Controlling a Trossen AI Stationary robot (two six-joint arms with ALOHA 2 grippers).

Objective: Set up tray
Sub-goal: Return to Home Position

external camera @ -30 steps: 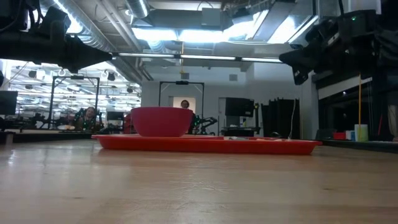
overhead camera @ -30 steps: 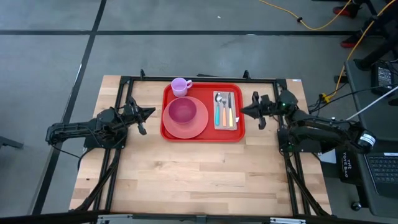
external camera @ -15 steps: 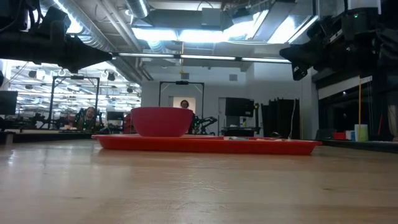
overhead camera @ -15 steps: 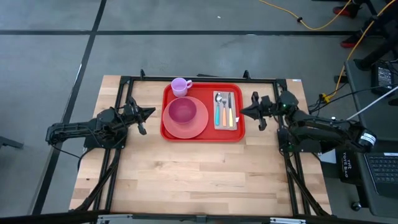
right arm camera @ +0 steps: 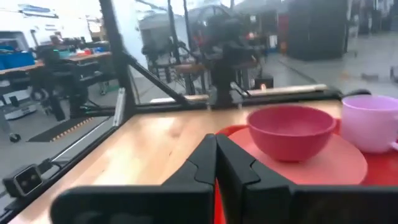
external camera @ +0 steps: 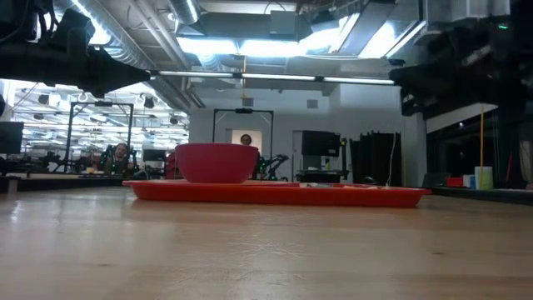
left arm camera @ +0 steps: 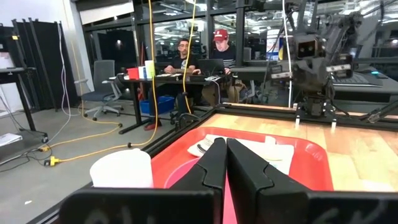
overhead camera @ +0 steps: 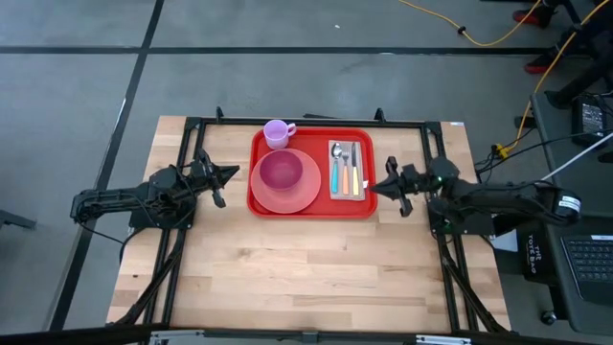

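Note:
The red tray (overhead camera: 312,203) lies flat on the wooden table toward its far edge, also seen as the red tray (external camera: 275,193). On it rest a round pink plate (overhead camera: 285,195) with a magenta bowl (overhead camera: 281,171), a lilac cup (overhead camera: 278,133) at the far left corner, and a pale napkin (overhead camera: 348,192) carrying cutlery (overhead camera: 345,169). My left gripper (overhead camera: 227,173) hovers shut just left of the tray, touching nothing. My right gripper (overhead camera: 375,186) hovers shut just right of the tray, above the table.
A black metal frame (overhead camera: 316,121) runs around the table's far edge and sides. The near half of the wooden table (overhead camera: 306,268) carries nothing. Beyond the far edge people sit at a desk (left arm camera: 168,78).
My right gripper has moved toward the table's near edge and a little left, along the tray's right rim, staying shut. The left arm and the things on the tray have kept still.

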